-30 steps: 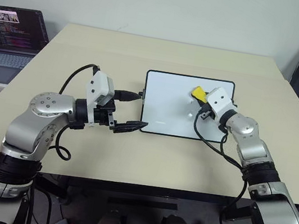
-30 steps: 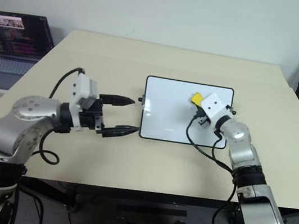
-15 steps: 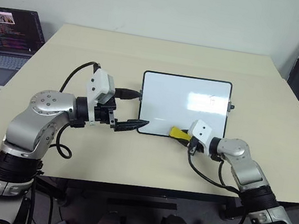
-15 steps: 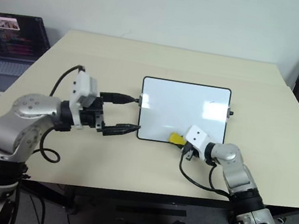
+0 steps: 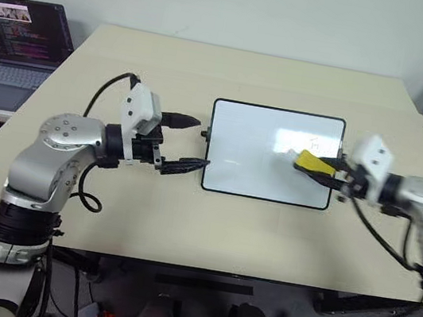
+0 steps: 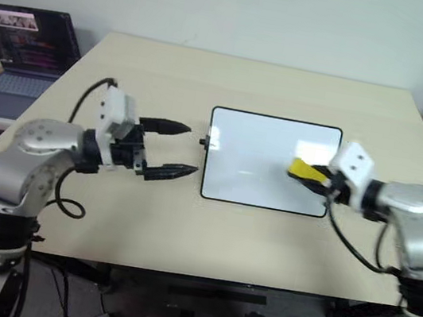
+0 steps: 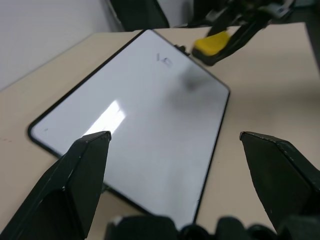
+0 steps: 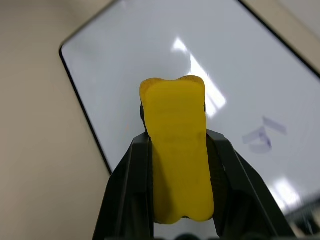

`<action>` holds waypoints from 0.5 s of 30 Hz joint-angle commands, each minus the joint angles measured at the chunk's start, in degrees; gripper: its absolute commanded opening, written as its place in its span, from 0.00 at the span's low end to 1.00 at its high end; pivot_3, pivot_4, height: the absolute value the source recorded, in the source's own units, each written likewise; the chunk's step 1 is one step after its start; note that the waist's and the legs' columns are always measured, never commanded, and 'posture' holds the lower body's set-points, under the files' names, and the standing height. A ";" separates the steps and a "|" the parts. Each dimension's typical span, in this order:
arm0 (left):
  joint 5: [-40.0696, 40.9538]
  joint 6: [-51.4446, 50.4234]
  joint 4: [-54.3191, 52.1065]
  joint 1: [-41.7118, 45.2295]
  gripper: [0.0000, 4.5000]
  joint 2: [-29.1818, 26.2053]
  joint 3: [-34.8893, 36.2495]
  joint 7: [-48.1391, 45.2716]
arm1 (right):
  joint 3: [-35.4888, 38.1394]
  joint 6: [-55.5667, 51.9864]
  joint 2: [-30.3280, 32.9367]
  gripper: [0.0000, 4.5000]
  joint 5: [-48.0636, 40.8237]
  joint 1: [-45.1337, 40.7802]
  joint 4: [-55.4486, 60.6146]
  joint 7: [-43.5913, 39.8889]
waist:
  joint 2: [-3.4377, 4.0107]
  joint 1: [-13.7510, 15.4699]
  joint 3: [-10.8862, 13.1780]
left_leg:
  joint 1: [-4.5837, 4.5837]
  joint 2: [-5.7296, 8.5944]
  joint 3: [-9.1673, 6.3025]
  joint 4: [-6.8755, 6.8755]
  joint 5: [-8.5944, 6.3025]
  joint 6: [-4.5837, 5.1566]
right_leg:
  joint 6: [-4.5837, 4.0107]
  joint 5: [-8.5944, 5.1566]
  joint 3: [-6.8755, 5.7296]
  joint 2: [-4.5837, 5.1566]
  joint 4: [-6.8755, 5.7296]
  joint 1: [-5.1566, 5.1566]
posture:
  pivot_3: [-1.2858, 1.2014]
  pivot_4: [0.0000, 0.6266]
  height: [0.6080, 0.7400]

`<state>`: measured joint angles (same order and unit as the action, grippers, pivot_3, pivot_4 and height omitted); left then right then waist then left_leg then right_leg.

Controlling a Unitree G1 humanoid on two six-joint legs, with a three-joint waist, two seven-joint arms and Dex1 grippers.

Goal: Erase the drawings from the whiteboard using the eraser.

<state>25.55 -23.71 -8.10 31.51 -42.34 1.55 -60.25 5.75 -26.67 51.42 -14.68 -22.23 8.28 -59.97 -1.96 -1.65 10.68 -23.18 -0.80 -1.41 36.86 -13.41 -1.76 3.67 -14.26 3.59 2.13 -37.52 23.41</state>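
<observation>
Right gripper [image 5: 317,165], fingers clamped on the eraser [image 5: 313,162], has swung back right over the whiteboard [image 5: 251,161]; one drawing [image 8: 262,137] remains. Left gripper [image 5: 187,143] fingers wide.

The left claw [image 5: 188,143] hovers just off the whiteboard's [image 5: 257,174] left edge, its two black fingers spread wide apart and pointing toward it. The right claw [image 5: 317,165] reaches in over the whiteboard's right edge, fingers clamped on the eraser [image 5: 312,162].
</observation>
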 commanded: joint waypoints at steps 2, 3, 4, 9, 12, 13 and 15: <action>0.09 1.80 0.23 2.29 1.00 0.54 0.56 -0.31 | 7.44 3.68 5.24 0.22 -0.39 3.20 -0.69 -0.80 | 0.03 -0.21 0.03 | -0.02 0.00 0.04 0.00 -0.06 -0.01 | 0.02 -0.03 0.01 0.02 0.09 0.00 | 0.52 0.24 1.00; 0.19 1.80 0.37 2.70 1.00 0.69 0.54 -0.36 | 8.71 4.36 5.74 0.22 -0.35 3.25 -1.27 -0.02 | 0.04 -0.36 0.04 | -0.02 0.00 0.05 0.00 -0.08 -0.01 | 0.02 -0.03 0.02 0.02 0.11 0.00 | 0.52 0.24 1.00; 0.19 1.79 0.51 2.97 1.00 0.78 0.50 -0.44 | 9.87 4.95 6.07 0.22 -0.35 3.06 -1.89 0.71 | 0.05 -0.45 0.04 | -0.02 -0.01 0.07 0.00 -0.08 -0.01 | 0.02 -0.03 0.03 0.01 0.12 0.00 | 0.52 0.24 1.00; -0.44 2.03 1.42 4.09 1.00 0.63 0.45 -1.04 | 13.59 6.93 5.91 0.22 -1.92 1.17 -2.85 2.76 | 0.05 -0.54 0.04 | 0.01 -0.02 0.05 0.00 -0.08 -0.01 | 0.03 -0.04 0.03 -0.03 0.12 -0.02 | 0.52 0.24 1.00; -0.49 1.97 1.31 4.37 1.00 0.45 0.67 -0.99 | 13.58 7.40 6.19 0.22 -1.99 1.05 -3.28 2.80 | 0.05 -0.49 0.04 | 0.01 -0.02 0.04 0.01 -0.08 -0.01 | 0.03 -0.04 0.02 -0.02 0.13 -0.04 | 0.52 0.24 1.00; -0.49 1.92 1.20 4.32 1.00 0.42 0.70 -0.99 | 13.22 7.54 6.29 0.22 -1.77 0.99 -3.43 2.96 | 0.05 -0.42 0.04 | 0.00 -0.02 0.04 0.01 -0.08 -0.01 | 0.03 -0.04 0.02 -0.02 0.14 -0.04 | 0.52 0.24 1.00; -0.43 1.78 0.91 4.22 1.00 0.37 0.73 -0.95 | 12.44 7.37 6.18 0.22 -1.65 0.62 -3.51 3.24 | 0.05 -0.33 0.04 | 0.01 -0.02 0.04 0.01 -0.08 -0.01 | 0.03 -0.04 0.02 -0.02 0.16 -0.05 | 0.52 0.24 1.00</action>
<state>25.22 -23.03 -6.09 34.49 -41.26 1.41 -60.90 17.16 -20.31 56.69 -15.83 -20.30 4.16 -57.29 -1.92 -1.99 10.72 -23.17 -0.81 -1.37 36.87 -13.49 -1.78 3.69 -14.30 3.61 2.11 -37.36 23.36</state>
